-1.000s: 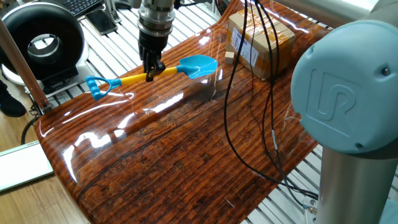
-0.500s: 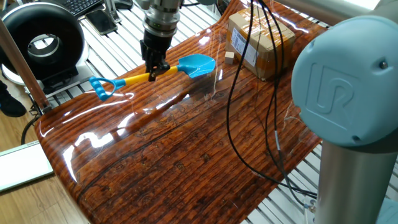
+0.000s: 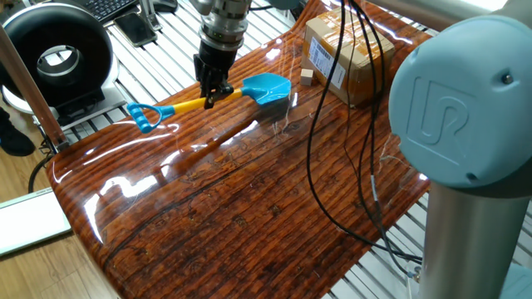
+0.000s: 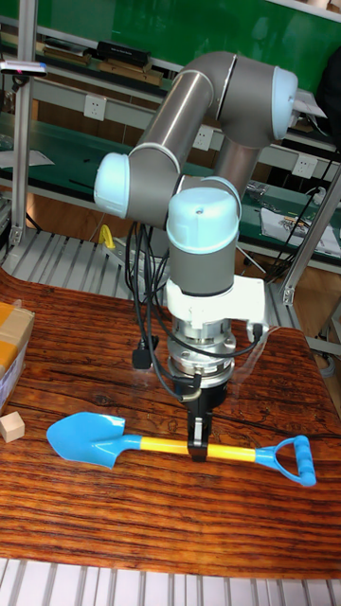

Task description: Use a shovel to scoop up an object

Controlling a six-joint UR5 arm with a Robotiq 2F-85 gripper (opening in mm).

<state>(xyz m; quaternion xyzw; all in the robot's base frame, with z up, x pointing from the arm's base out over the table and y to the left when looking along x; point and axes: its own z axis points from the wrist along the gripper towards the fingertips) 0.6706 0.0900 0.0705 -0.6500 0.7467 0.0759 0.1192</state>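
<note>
Tall fixed view: the tool (image 4: 199, 445) is pinched on the yellow shaft of the shovel (image 4: 170, 445), whose long axis is held level above the tabletop (image 4: 142, 521) with the blade toward the cube (image 4: 11, 427). The cube is set just beyond the blade tip, slightly off-axis, beside the cardboard box (image 3: 349, 51). Counted: one shovel, one cube, one box, one arm.
</note>
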